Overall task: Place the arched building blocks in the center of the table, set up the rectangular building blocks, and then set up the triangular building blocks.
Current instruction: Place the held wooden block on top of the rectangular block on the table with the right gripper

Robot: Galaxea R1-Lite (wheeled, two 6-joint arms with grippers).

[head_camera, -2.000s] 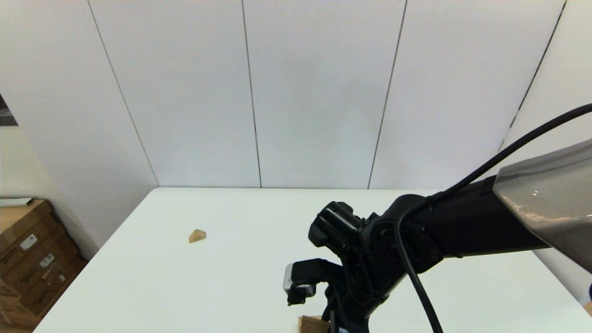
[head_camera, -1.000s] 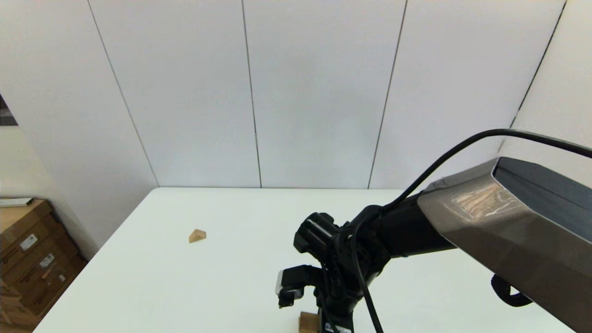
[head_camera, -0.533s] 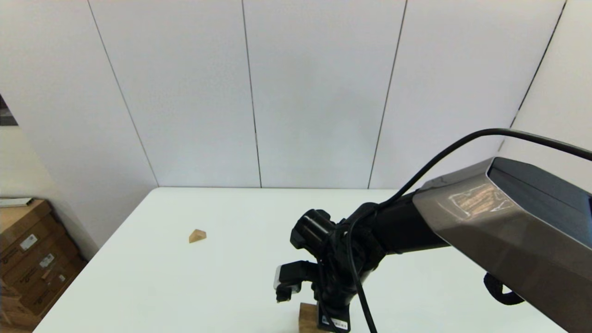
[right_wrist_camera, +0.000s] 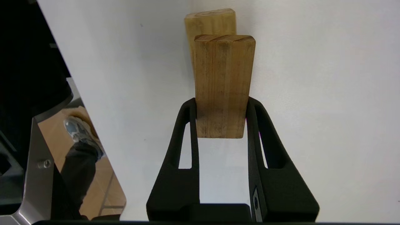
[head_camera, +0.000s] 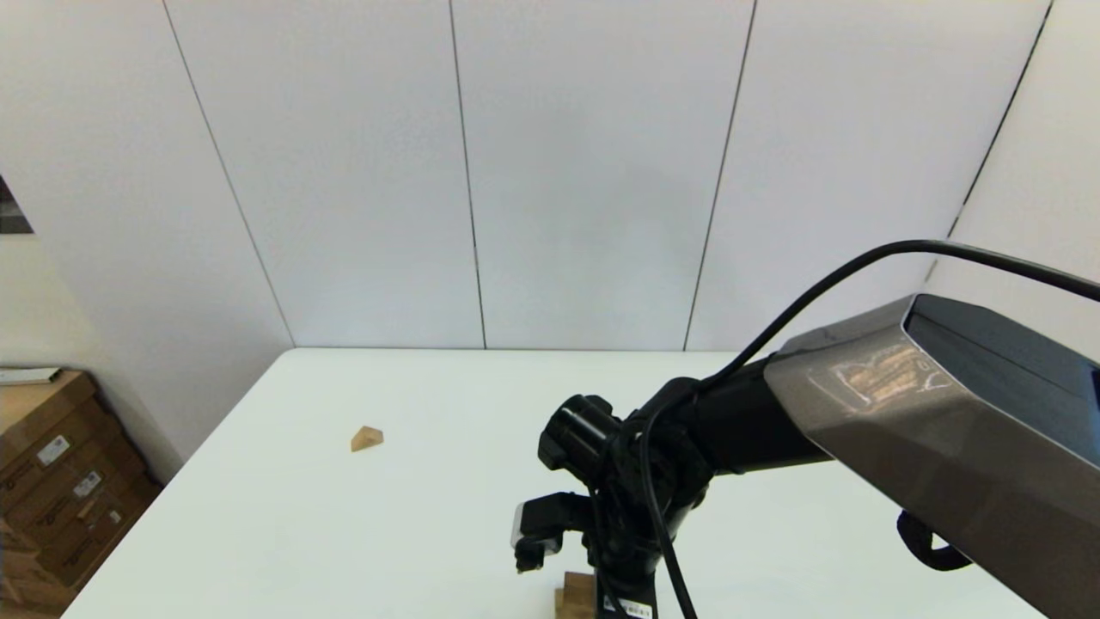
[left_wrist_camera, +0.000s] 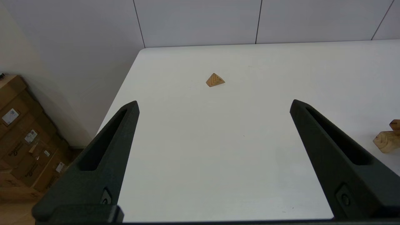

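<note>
Starting at the left, we note stacked cardboard boxes (head_camera: 51,481) on the floor beside the tabletop (head_camera: 344,533), a plain white slab with rounded corners, set against pale panelled walls (head_camera: 584,172). Our left tool (left_wrist_camera: 214,103) hangs above the tabletop's left part, its black textured fingers spread wide and empty. Beyond it lies the triangular building blocks (left_wrist_camera: 215,80), a small striped-grain wooden wedge, alone and well apart from the rest. Toward the centre near edge, our right tool (right_wrist_camera: 220,107) is clamped on the rectangular building blocks (right_wrist_camera: 222,84), a flat-faced tan piece. Beneath it sits the arched building blocks (right_wrist_camera: 210,20), paler wood; whether they touch, we cannot tell.
</note>
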